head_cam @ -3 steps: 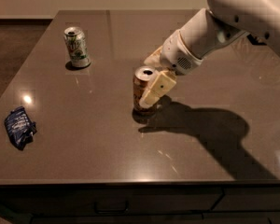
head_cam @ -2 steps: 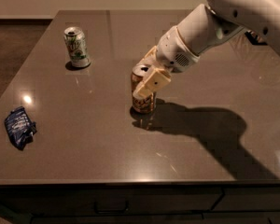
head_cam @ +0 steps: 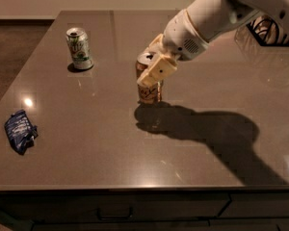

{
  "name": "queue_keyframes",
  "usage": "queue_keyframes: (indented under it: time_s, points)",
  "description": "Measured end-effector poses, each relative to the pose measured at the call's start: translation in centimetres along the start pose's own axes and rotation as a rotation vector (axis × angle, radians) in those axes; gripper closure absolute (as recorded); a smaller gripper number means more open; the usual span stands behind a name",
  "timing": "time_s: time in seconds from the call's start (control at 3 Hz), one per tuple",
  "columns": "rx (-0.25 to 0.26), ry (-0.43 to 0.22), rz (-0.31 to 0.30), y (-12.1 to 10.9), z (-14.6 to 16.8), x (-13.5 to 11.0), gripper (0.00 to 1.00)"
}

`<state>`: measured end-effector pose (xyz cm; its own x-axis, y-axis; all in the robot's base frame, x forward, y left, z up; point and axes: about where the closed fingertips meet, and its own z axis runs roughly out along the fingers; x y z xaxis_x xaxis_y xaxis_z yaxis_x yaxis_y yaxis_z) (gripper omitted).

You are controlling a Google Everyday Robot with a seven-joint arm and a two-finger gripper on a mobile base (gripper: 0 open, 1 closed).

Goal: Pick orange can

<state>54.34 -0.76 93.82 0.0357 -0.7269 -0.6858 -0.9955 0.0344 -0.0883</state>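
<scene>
Nearest you: the front edge of the worktop (head_cam: 86, 167) runs well in front of the pincer (head_cam: 153, 67), with plenty of bare surface between. A blue crumpled packet (head_cam: 20, 131) lies in front of the pincer and far off to the view-left, well apart, no worry.

The pincer sits mid-worktop, clenched on the orange can (head_cam: 148, 93). One cream finger (head_cam: 156, 71) lies across the can's near side on the upper half; the other is hidden behind. The can is upright, its lower half sticking out below the pincer. Its base looks just clear of the worktop, shadow right beneath, but you can't tell for sure.

Handling, my guess: thin aluminium that dents if you squeeze the side wall hard. It's smooth and slick, so it may slide down in the grip. Full or empty can't be told, so treat it as heavy. A side grip on the upper-middle body looks right; keep it vertical.

Room: straight up from the pincer is open. The arm (head_cam: 216, 16) comes in from behind and view-right of the pincer, so that side is taken. The green-and-white can (head_cam: 79, 48) stands beyond the pincer to the view-left, well apart; not your target, don't swing low that way. Furthest, behind the arm, is a dark wire thing (head_cam: 272, 30), can't tell what.
</scene>
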Motion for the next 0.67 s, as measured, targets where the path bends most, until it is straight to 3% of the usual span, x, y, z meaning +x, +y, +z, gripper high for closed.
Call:
queue_keyframes:
  time_s: [0.33, 0.67]
  points:
    - [0.094, 0.017, -0.022, -1.84, -4.64, -2.99, 1.0]
    - [0.095, 0.017, -0.022, -1.85, -4.66, -3.01, 1.0]
